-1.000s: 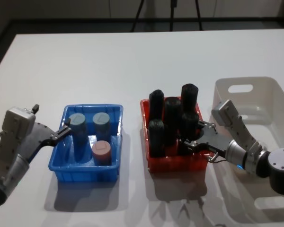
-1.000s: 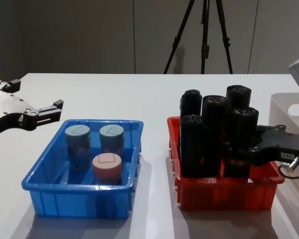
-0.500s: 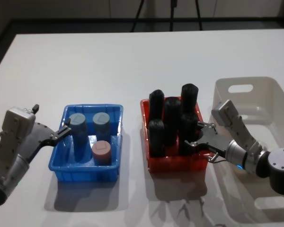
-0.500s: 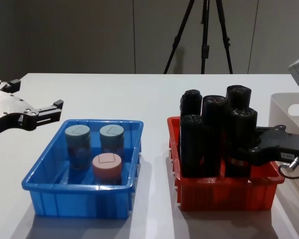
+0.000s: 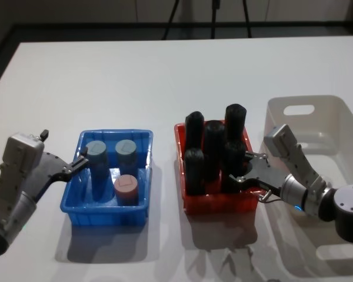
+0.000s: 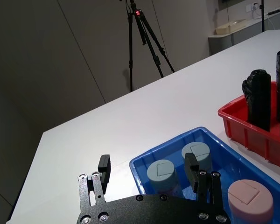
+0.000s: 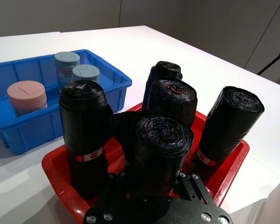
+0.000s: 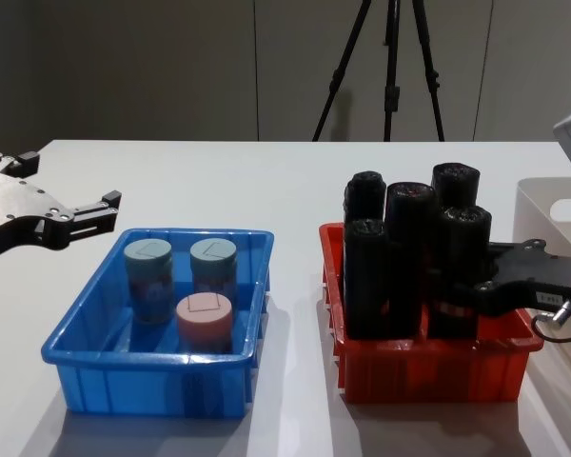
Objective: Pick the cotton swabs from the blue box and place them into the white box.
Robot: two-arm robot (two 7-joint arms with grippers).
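Nothing moved yet as far as I can judge: three cotton swabs tubs, two grey-blue and one pink, stand in the blue box, and the visible part of the white box looks empty. My left gripper hovers with jaws apart just beside the blue box's left rim, my right gripper sits jaws closed around one of the black rolls in the red tray. White tabletop, dark room behind with a tripod.
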